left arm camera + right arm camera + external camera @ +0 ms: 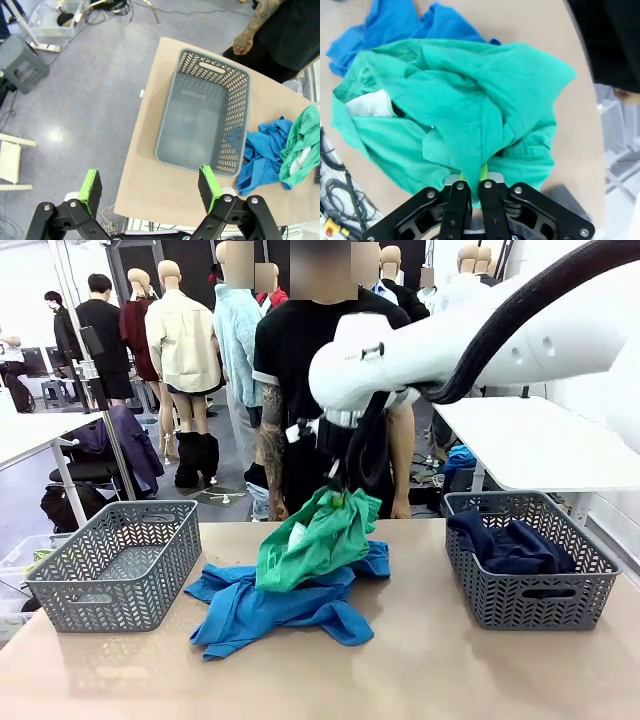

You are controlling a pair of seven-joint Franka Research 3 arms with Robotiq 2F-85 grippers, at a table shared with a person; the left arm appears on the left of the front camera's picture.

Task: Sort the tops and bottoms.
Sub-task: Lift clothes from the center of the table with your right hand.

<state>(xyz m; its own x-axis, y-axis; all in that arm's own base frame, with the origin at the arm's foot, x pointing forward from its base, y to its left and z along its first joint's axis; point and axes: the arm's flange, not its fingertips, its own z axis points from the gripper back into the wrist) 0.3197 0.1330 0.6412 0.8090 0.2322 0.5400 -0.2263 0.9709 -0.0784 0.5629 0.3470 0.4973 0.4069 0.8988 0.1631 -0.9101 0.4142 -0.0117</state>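
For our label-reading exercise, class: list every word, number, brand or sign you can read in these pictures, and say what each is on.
No text here can be read.
White tag on the green garment: too blurred to read.
Small dark mark on the white arm: too small to read.

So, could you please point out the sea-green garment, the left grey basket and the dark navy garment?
sea-green garment (315,540), front view, hanging middle.
left grey basket (100,602), front view, near wall.
dark navy garment (510,545), front view, top fold.
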